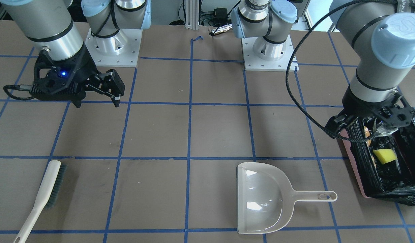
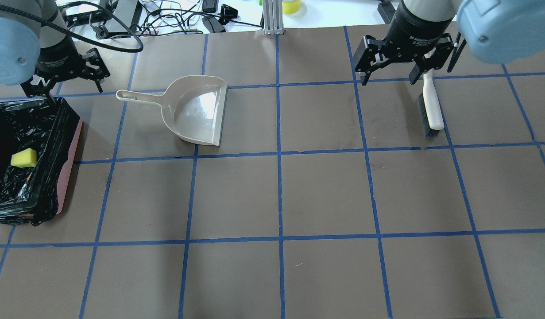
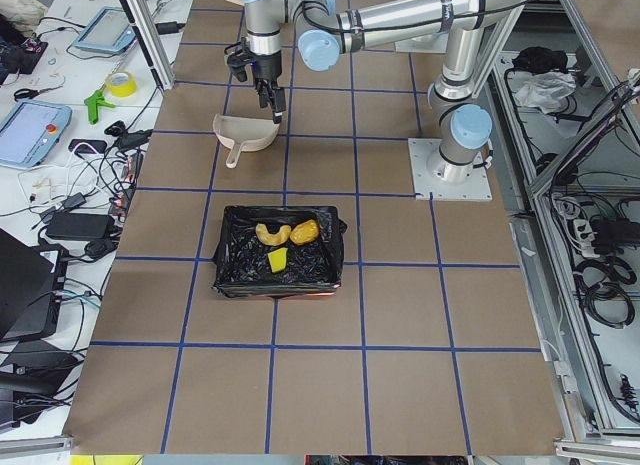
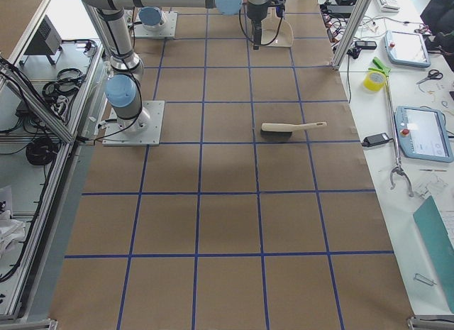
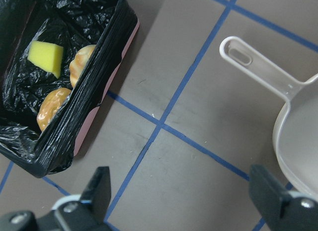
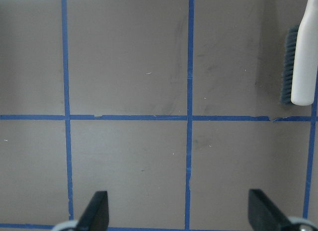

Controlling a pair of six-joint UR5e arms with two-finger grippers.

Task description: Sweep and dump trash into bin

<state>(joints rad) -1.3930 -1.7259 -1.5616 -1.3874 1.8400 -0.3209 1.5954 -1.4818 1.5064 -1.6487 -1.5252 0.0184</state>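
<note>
The bin [image 2: 55, 146], pink and lined with a black bag, stands at the table's left end. In it lies the trash: a yellow sponge [image 5: 45, 57], a brown potato-like lump [image 5: 53, 108] and a pale curved piece [image 5: 82, 62]. My left gripper [image 2: 66, 84] hovers open and empty by the bin's far corner, between the bin and the dustpan handle. In the left wrist view its fingers [image 5: 102, 186] stand wide apart over bare table. My right gripper [image 2: 389, 79] hangs open and empty above the table, beside the brush [image 2: 431, 106].
A beige dustpan [image 2: 197, 110] lies flat and empty right of the bin, its handle [image 2: 139, 96] pointing toward the bin. The brush [image 1: 45, 192] lies on the table on the right side. Blue tape lines grid the brown tabletop [image 2: 281, 195].
</note>
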